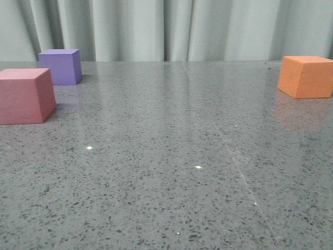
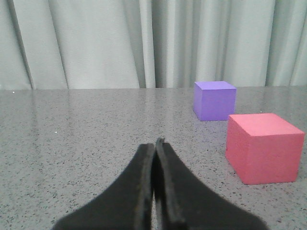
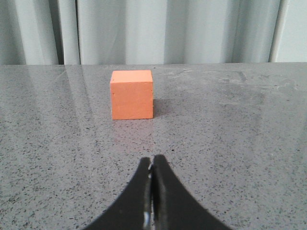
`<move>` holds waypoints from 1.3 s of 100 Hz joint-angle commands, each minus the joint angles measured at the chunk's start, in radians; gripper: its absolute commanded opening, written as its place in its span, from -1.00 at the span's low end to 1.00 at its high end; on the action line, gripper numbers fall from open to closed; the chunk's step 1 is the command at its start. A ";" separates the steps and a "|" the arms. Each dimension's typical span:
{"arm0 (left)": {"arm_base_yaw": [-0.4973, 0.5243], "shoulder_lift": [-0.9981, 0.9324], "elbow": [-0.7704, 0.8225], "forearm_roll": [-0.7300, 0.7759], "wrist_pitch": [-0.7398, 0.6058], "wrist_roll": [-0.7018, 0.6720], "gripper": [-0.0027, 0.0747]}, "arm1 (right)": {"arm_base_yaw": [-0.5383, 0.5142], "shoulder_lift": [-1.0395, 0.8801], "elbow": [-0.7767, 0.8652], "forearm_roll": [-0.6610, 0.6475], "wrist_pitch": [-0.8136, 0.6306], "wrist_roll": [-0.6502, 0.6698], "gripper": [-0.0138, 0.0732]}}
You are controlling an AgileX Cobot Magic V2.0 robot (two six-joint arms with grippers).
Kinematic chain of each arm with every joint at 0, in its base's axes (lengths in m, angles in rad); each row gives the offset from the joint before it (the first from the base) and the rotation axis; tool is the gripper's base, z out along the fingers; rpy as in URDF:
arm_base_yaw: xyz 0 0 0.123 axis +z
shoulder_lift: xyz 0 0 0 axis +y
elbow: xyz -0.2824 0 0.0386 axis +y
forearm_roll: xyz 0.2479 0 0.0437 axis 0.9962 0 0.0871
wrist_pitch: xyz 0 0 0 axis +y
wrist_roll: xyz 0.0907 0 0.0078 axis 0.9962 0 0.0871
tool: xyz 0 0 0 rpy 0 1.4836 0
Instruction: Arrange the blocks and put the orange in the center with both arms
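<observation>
Speckled grey stone makes up the tabletop (image 1: 171, 172), polished enough to throw back faint reflections of what sits on it, with a pale pleated curtain (image 1: 171, 28) hanging along its far edge. From the front, the pink cube (image 1: 26, 96) sits at the left edge of the view, and the purple cube (image 1: 61, 66) stands just behind it, a little farther toward the curtain, the two close together but with a gap between them. The orange cube (image 1: 306, 76) rests flat and upright far over on the right side, well apart from the other two, with the broad middle of the tabletop lying between them. Neither arm shows in the front view. The left tool (image 2: 154, 148) appears only in its own wrist camera, its two dark fingers pressed together with nothing between them, hovering low over bare stone; the pink cube (image 2: 263, 148) and the purple cube (image 2: 214, 99) lie ahead of it and off to one side, neither touched. The right tool (image 3: 152, 165) is likewise pinched closed on nothing, its fingertips meeting in a thin line, and the orange cube (image 3: 132, 94) sits ahead of it on the tabletop, nearly in line with the fingers but slightly off, clearly apart from them, with a soft shadow at its base.
</observation>
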 commanded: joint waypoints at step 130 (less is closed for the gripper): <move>-0.001 0.004 -0.189 -0.022 -0.003 -0.007 -0.98 | -0.005 0.055 -0.179 -0.022 0.003 -0.005 -0.96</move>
